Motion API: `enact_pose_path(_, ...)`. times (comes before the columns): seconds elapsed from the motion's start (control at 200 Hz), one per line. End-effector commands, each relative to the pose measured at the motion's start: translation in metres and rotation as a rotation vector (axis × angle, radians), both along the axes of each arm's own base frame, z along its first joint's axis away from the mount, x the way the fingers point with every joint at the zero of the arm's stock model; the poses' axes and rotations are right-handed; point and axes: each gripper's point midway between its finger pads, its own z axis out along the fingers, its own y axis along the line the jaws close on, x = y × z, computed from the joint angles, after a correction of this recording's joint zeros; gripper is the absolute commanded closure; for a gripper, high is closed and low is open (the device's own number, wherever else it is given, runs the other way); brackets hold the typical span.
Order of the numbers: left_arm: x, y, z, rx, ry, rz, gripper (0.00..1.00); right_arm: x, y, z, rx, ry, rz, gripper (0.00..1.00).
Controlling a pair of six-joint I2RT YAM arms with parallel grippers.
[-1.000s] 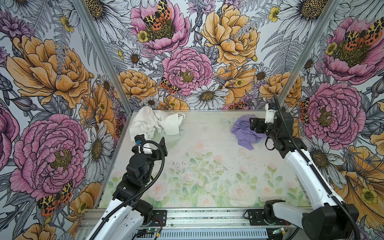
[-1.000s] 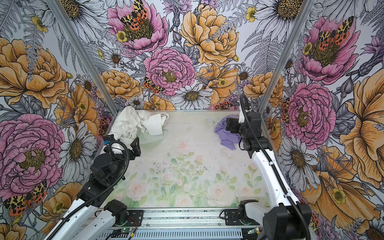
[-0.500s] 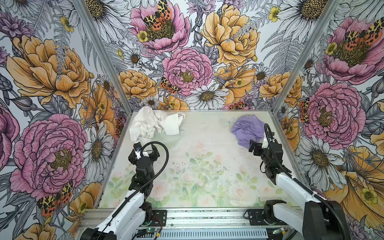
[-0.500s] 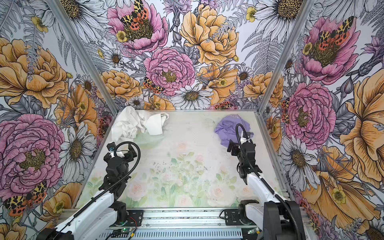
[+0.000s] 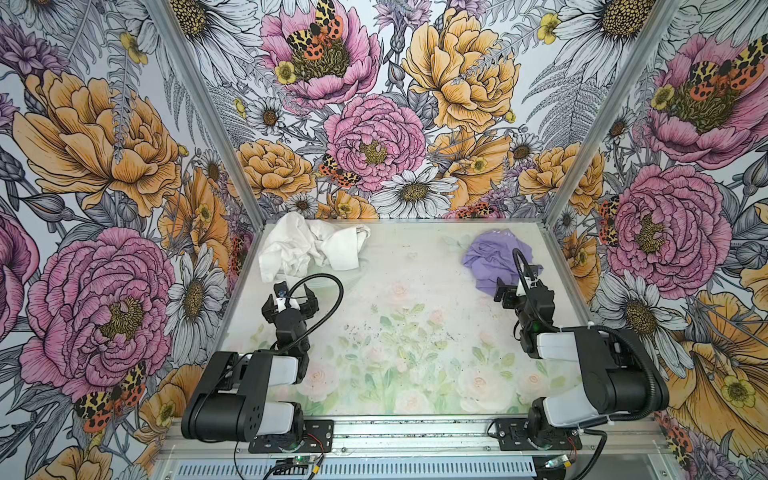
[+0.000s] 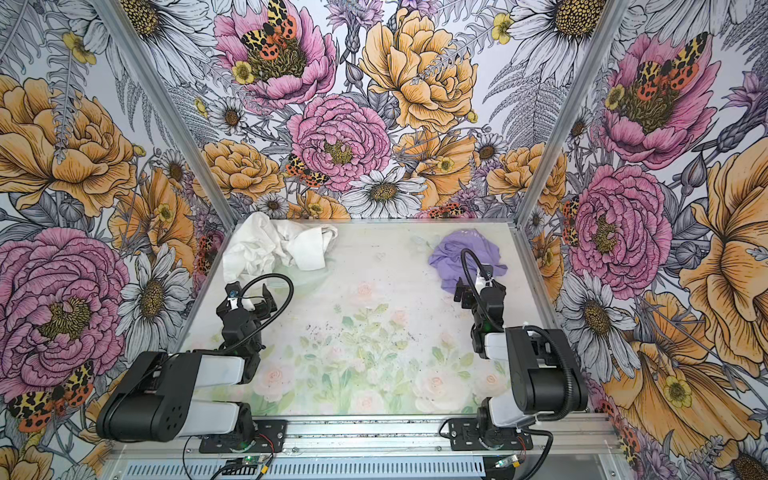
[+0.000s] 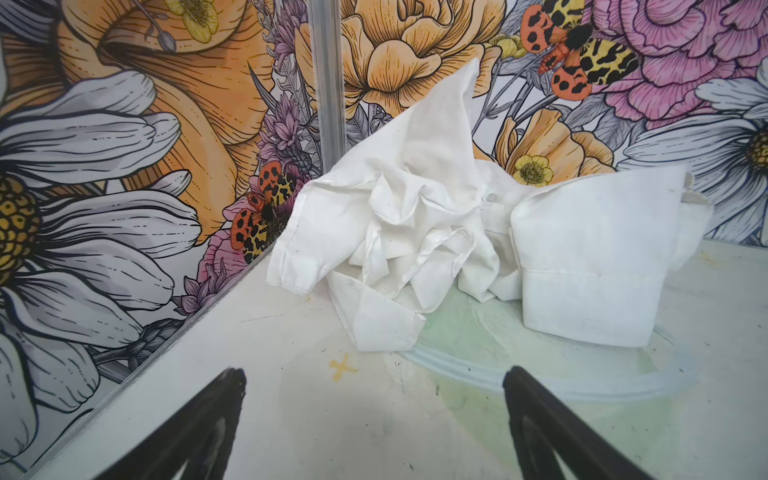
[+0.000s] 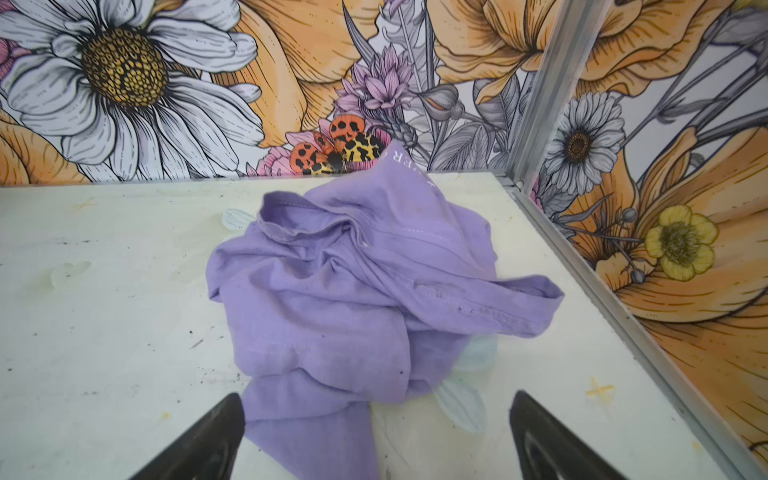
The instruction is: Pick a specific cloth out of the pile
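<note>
The lavender cloth (image 5: 494, 257) (image 6: 457, 253) lies crumpled by itself at the back right of the table. It is well apart from the pile, a heap of white cloth (image 5: 307, 249) (image 6: 270, 249) in the back left corner. My right gripper (image 5: 517, 286) (image 6: 478, 289) is open just in front of the lavender cloth (image 8: 365, 282). In the right wrist view a loose tail of the cloth reaches between the spread fingers (image 8: 376, 398), ungripped. My left gripper (image 5: 289, 296) (image 6: 245, 297) (image 7: 374, 374) is open in front of the white cloth (image 7: 436, 249), holding nothing.
Flowered walls with metal corner posts (image 5: 555, 208) close the table in at the back and both sides. Both arms are folded low at the front rail (image 5: 415, 432). The table middle (image 5: 399, 316) has a pale floral print with dark specks.
Both arms have drawn back toward the front and folded down. The right gripper has pulled away from the lavender cloth, which stays lying at the back right.
</note>
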Motion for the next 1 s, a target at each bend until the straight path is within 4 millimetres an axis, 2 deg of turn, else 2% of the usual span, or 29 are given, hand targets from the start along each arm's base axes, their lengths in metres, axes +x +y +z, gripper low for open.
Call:
enact_pose_path(0.0,0.017,-0.014,0.025,0.003,-0.122,-0.091,0.01,0.006,-0.001,0.02,0.005,-0.101,0.011,0.0)
enact_pose_path(0.055,0.024,-0.018,0.016,0.014,-0.101,-0.115,0.01,0.006,0.0,0.018,0.007,-0.078,0.011,0.01)
enact_pose_path(0.145,0.03,-0.021,0.011,0.035,-0.048,-0.106,0.01,0.009,-0.005,0.017,0.012,-0.063,-0.014,0.01)
enact_pose_path(0.205,0.042,-0.024,0.009,0.039,-0.015,-0.115,0.01,0.011,-0.006,0.017,0.009,-0.065,-0.024,0.01)
enact_pose_path(0.325,0.051,-0.012,0.004,-0.003,0.033,-0.083,0.01,0.009,-0.009,0.016,0.011,-0.063,-0.046,0.01)
enact_pose_path(0.43,0.051,-0.008,0.004,-0.019,0.031,-0.079,0.01,0.004,-0.016,0.018,0.016,-0.088,-0.088,0.0)
enact_pose_path(0.996,0.051,-0.009,0.003,-0.019,0.035,-0.083,0.01,0.007,-0.015,0.018,0.013,-0.078,-0.08,0.0)
